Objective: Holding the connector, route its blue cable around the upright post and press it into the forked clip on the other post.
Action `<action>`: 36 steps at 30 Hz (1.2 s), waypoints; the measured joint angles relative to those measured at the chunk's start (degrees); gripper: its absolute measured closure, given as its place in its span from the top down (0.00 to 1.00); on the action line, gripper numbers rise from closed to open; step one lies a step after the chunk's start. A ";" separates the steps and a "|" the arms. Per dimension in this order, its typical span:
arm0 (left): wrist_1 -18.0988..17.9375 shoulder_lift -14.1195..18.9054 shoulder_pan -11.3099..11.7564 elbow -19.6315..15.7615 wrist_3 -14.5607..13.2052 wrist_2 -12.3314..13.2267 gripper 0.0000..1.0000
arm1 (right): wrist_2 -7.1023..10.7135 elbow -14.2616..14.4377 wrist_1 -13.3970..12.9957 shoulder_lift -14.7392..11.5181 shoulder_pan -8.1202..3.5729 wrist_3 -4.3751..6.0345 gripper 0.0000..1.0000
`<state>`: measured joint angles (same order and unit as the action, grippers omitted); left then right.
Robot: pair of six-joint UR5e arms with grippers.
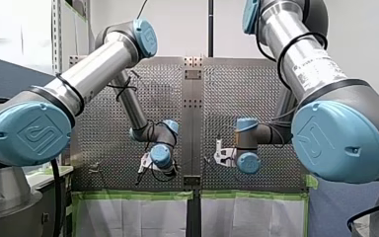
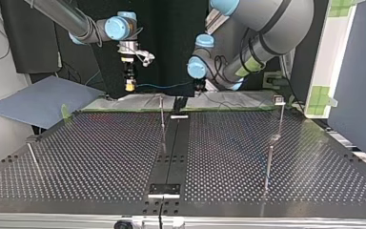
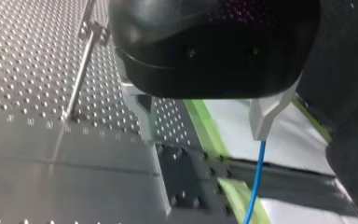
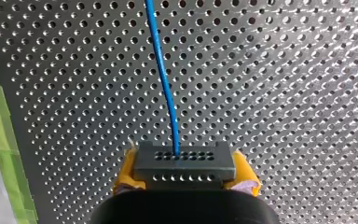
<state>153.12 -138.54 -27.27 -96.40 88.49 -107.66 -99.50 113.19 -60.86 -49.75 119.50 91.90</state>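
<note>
My right gripper point(image 4: 185, 183) is shut on a grey connector point(image 4: 184, 162), which sits between its yellow pads point(image 4: 125, 175). The blue cable point(image 4: 164, 79) leaves the connector and runs ahead over the perforated table. In the top view my right gripper point(image 2: 130, 84) hangs at the far edge, and the cable point(image 2: 164, 87) sags across to my left gripper point(image 2: 199, 89). My left gripper point(image 3: 203, 137) is open, its fingers wide apart, with the cable point(image 3: 255, 179) running down from beside one fingertip point(image 3: 262, 126). A thin upright post point(image 2: 162, 113) stands mid-table. A post with a forked clip point(image 2: 279, 99) stands at the top view's right.
Two more thin posts stand on the perforated table, one at the top view's right front point(image 2: 268, 168) and one at its left point(image 2: 33, 157). A dark centre strip point(image 2: 171, 152) runs down the table. Green tape point(image 3: 204, 126) lines the table edge under my left gripper.
</note>
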 joint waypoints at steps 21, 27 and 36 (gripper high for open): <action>-4.87 0.01 -0.84 0.00 10.65 10.65 1.00 | 1.67 -0.26 1.19 -0.49 -0.92 0.96 0.00; -4.57 0.02 -0.51 0.00 13.70 11.41 1.00 | 1.75 -0.27 1.99 -0.45 -1.41 0.66 0.00; -2.76 0.07 1.59 0.07 16.89 7.43 1.00 | 1.55 -0.24 3.39 -0.41 -1.66 -0.67 0.00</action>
<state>150.36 -138.47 -25.68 -96.33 105.38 -100.22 -97.94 112.95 -57.47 -50.16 117.84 91.24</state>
